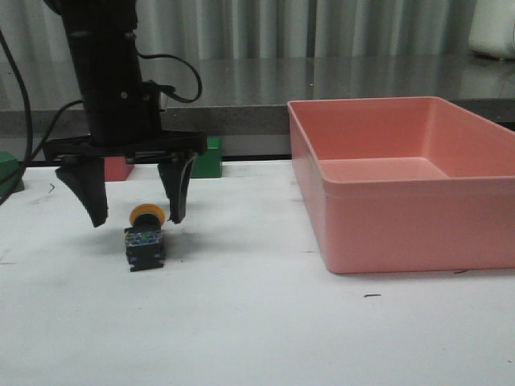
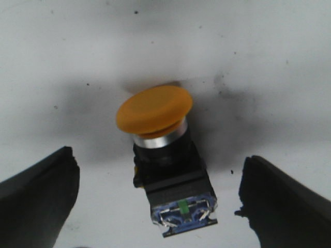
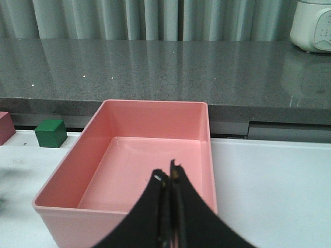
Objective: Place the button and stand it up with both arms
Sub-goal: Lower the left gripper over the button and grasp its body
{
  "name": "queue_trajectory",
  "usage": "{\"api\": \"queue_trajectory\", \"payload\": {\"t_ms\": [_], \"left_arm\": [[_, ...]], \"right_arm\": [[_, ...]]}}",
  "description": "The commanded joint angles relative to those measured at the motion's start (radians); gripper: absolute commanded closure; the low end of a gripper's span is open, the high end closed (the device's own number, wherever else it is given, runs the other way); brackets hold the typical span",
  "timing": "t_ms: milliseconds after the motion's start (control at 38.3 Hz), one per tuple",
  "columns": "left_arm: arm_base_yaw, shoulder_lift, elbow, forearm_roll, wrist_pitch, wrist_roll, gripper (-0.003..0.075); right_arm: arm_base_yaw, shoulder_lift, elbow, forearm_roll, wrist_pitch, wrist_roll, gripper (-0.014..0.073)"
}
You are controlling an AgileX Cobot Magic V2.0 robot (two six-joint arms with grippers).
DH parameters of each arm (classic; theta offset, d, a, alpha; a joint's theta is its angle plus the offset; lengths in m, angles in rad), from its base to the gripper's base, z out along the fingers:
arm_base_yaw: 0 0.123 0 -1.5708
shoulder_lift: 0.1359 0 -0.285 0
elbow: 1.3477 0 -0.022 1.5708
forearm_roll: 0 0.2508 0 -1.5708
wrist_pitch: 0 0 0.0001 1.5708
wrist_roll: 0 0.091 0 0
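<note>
The button (image 1: 146, 236) sits on the white table (image 1: 241, 322) directly under the left claw (image 1: 137, 211), between its spread fingers and touching neither; in the left wrist view the button (image 2: 168, 160) lies in the gap with both fingers well clear of its black body. Its long axis runs from the yellow cap to the bluish base; it lies on its side, cap toward the table's far edge. The left arm is plainly the nearer; a straight descent would likely put the fingers either side of the body.

The right claw (image 3: 169, 178) is pressed together, empty, held high in front of the pink bin (image 1: 402, 181), well apart from the button; the bin stands to the right, out of the way; a green cube (image 1: 211, 158) and a red block (image 1: 118, 168) sit behind the left claw, near the table's far edge, not obstructing.
</note>
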Motion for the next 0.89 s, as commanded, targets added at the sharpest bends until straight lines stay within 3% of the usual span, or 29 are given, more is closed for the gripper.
{"api": "queue_trajectory", "payload": {"t_ms": [0,209,287,522,601,862], "left_arm": [[0.006,-0.034,-0.043,-0.014,0.011,-0.011,0.0125],[0.006,-0.002,-0.049,-0.014,0.005,-0.011,0.0127],[0.006,-0.002,-0.049,-0.014,-0.003,-0.011,0.0170],[0.006,-0.002,-0.052,-0.014,-0.008,-0.011,0.0459],[0.006,-0.002,-0.070,-0.009,0.011,-0.011,0.0524],[-0.008,-0.033,-0.129,0.056,0.036,-0.011,0.0544]], "right_arm": [[-0.002,0.009,-0.023,-0.013,-0.088,-0.009,0.0664],[-0.002,0.009,-0.023,-0.013,-0.088,-0.009,0.0664],[-0.002,0.009,-0.023,-0.013,-0.088,-0.009,0.0664],[-0.002,0.009,-0.023,-0.013,-0.088,-0.009,0.0664],[-0.002,0.009,-0.023,-0.013,-0.088,-0.009,0.0664],[-0.002,0.009,-0.023,-0.013,-0.088,-0.009,0.0664]]}}
